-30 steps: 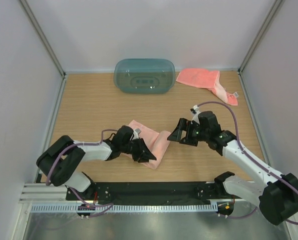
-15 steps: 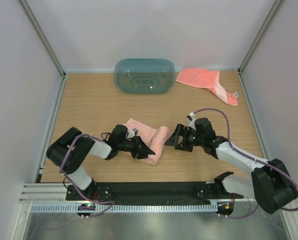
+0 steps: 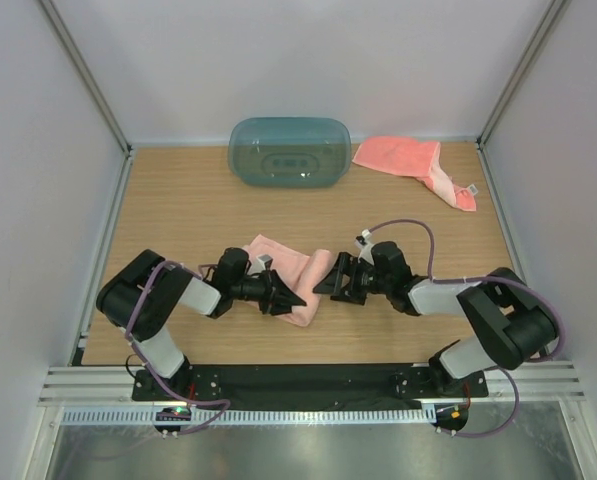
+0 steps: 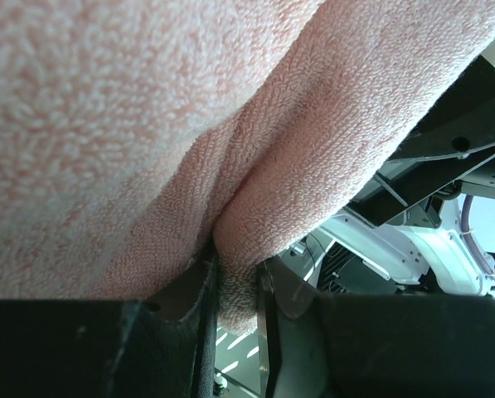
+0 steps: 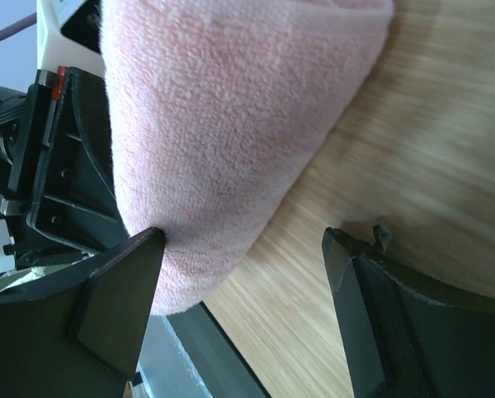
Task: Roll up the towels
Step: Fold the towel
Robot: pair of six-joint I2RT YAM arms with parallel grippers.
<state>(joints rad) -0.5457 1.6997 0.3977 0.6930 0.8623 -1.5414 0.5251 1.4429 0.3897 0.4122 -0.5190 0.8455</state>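
My left arm lies low along the surface point(image 3: 178, 215), elbow folded back. The left tool point(image 3: 290, 298) is pinched on a fold of the towel point(image 3: 296, 266), which sits in front of the tub point(image 3: 288, 152). My right arm stretches low toward it, right tool point(image 3: 323, 285) wide, one finger against the towel's end. The second towel point(image 3: 403, 157) lies right of the tub.

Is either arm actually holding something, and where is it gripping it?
The left end effector pinches a fold of the near towel between its fingers. The right end effector is open at that towel's end, holding nothing.
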